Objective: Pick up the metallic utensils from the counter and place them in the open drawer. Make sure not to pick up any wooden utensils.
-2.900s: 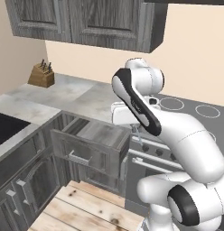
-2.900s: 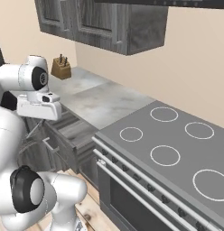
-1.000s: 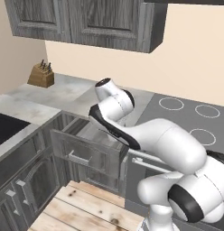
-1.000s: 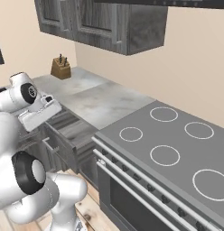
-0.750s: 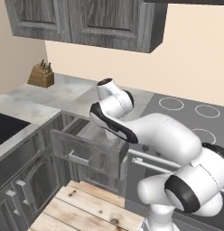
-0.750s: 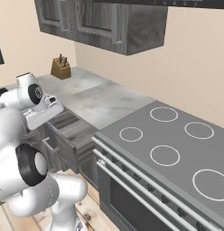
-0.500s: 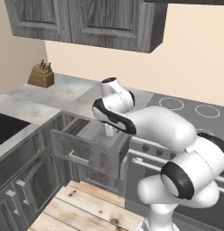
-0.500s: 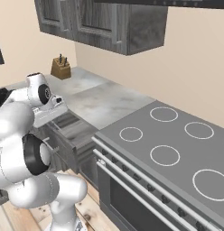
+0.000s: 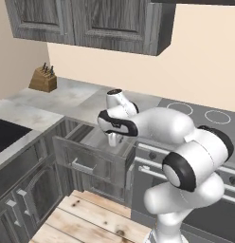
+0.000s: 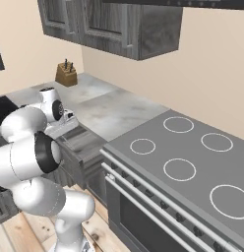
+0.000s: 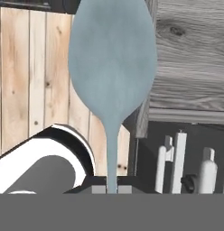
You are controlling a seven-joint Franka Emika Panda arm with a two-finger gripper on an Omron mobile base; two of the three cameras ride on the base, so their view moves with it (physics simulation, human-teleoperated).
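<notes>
Over the open drawer [image 9: 93, 156] you see your gripper [image 9: 112, 139] pointing down, its jaws clamped on the thin handle of the silver-grey spoon [image 11: 112, 74]. From the hand camera, the spoon's bowl stands straight out beyond the fingertips, with the wooden floor [image 11: 37, 81] and the drawer's dark wood-grain front behind it. Your arm bends low across the counter [image 10: 111, 110] edge, beside the stove [image 10: 193, 157]. A knife block [image 9: 43, 79] sits far back by the wall.

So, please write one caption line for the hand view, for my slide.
Hand view: the shut gripper holds the silver-grey spoon by its handle, bowl pointing away over the wooden floor.
</notes>
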